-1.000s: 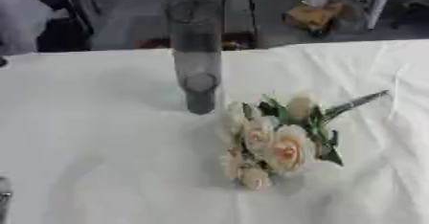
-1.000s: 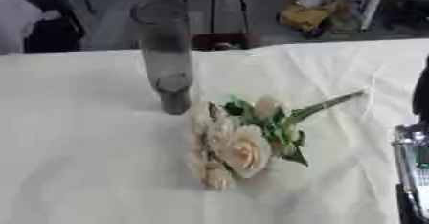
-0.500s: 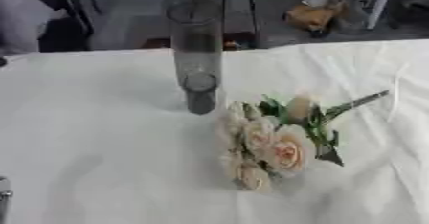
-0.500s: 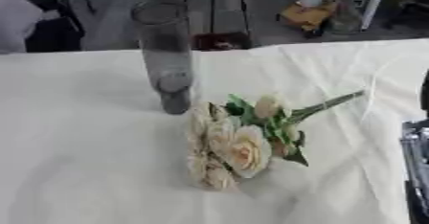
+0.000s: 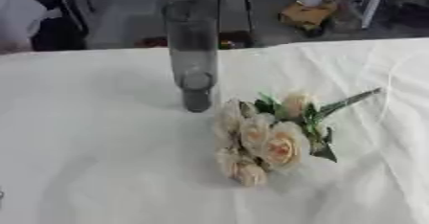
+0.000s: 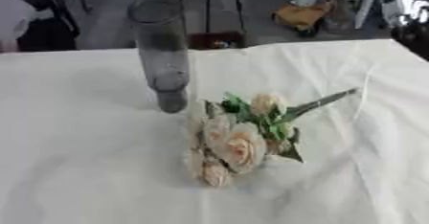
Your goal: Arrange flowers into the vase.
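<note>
right hand [image 6: 412, 30] at upper right; flowers [image 5: 270, 141] lie beside vase [image 5: 193, 50].

Bright, even light; soft blur throughout; faint shadows on tablecloth [image 5: 100, 137].

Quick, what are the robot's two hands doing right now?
Left hand: not in view.
Right hand: in view at upper right.
Neither is holding the bouquet, which lies on the table.

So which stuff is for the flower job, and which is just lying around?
For the job:
- tall grey vase, standing upright
- bunch of cream flowers, lying beside it on the white tablecloth

Just lying about:
- yellowish thing on the floor beyond the table
</note>
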